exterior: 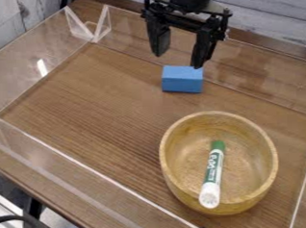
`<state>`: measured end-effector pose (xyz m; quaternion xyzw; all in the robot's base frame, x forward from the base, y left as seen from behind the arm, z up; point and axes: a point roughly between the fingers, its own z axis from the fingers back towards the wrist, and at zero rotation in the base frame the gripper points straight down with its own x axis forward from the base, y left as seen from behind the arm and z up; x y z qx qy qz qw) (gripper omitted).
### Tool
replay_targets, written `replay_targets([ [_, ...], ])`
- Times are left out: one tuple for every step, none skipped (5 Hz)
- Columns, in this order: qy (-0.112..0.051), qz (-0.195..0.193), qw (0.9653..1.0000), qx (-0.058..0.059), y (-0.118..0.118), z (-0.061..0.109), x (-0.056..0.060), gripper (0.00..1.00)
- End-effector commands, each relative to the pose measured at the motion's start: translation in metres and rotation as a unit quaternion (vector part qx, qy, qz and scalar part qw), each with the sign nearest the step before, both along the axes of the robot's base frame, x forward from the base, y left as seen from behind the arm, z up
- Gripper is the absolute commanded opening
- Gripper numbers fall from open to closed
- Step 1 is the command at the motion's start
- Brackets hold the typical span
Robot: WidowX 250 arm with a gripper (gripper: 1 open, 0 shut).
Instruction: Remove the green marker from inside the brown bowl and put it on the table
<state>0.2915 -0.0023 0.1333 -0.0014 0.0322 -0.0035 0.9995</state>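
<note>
**Marker in bowl, tool hanging apart**

Green marker (212, 173) lies inside the brown bowl (221, 132), its white cap end toward the near rim and its green barrel pointing toward the bowl's middle. The bowl sits on the bench (91, 100) at the near right. The black tool (182, 51) hangs at the far side, fingers spread wide and holding nothing, just above and behind a blue block (182, 79), well apart from the bowl.
</note>
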Motion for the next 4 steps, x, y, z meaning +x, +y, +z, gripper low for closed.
replay_targets([
  [0.010,0.000,1.0000,0.000,-0.005,-0.005,-0.006,1.00],
  [0.008,-0.009,0.9999,0.002,-0.025,-0.004,-0.023,1.00],
  [0.007,-0.022,0.9997,0.002,-0.040,-0.003,-0.037,1.00],
  [0.008,-0.036,0.9993,0.002,-0.051,-0.002,-0.047,1.00],
])
